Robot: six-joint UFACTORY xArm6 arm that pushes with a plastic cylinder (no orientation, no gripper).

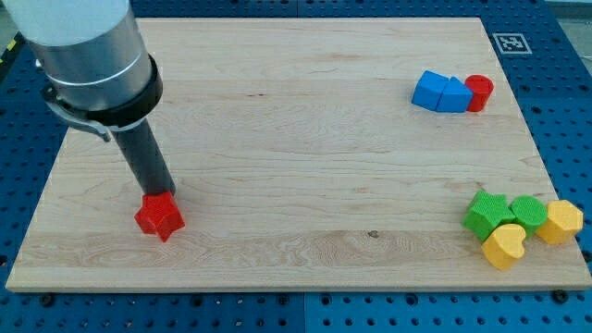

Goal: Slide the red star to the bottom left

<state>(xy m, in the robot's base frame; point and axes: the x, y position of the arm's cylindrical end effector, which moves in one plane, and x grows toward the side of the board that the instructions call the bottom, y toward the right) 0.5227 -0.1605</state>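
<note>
The red star [159,217] lies on the wooden board [296,157] near the view's bottom left. My tip [165,193] rests right at the star's upper edge, touching it from the view's top. The dark rod rises from there up and to the left into the grey arm body at the view's top left.
Two blue blocks [440,92] and a red cylinder [479,92] sit together at the view's upper right. A green star [487,214], a green block [528,212], a yellow heart [505,246] and a yellow hexagon-like block [562,222] cluster at the lower right. A fiducial tag [509,43] marks the top right corner.
</note>
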